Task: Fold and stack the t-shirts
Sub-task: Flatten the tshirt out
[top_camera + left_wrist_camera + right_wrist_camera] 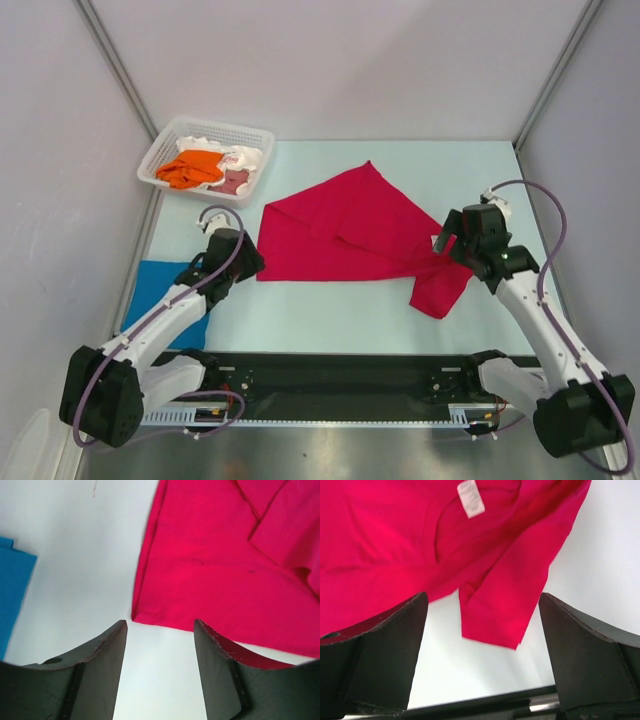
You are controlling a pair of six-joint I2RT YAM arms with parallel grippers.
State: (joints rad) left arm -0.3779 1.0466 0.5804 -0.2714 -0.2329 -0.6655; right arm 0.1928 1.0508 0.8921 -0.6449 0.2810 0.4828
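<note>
At the bottom of the top view, the 2 arm bases sit on a black rail (340, 378). The right base is clear of the lower right corner.

Just above, at the left edge of the pale table (330, 310), the blue t-shirt (150, 285) lies flat. The left arm crosses it and hides much of it. In the left wrist view only 1 corner of it shows, cut by the left edge.

The left gripper (243, 262) hangs at the lower left corner of the crimson t-shirt (340, 235). Its wrist view shows its 2 fingers (100, 665) spread, with bare table and that shirt corner between them and nothing pinched. The tips do not touch the table.

The right gripper (450, 250) sits over the shirt's right side and covers part of it in the top view. From its own camera, its 2 fingers (385, 645) stand wide apart and clasp nothing. Between them a narrow flap (500, 615) of the shirt lies on the table. A white label (470, 498) shows at the top edge, its print too small to read. The shirt runs off the top and left of that frame.

The crimson t-shirt is spread across the centre of the table in overlapping layers.

Farthest, at the upper left, a white lattice basket (160, 160) holds an orange t-shirt (192, 168), a dusty-pink t-shirt (235, 181) and a white t-shirt (243, 158). All 3 are bunched, so their outlines are hard to make out.
</note>
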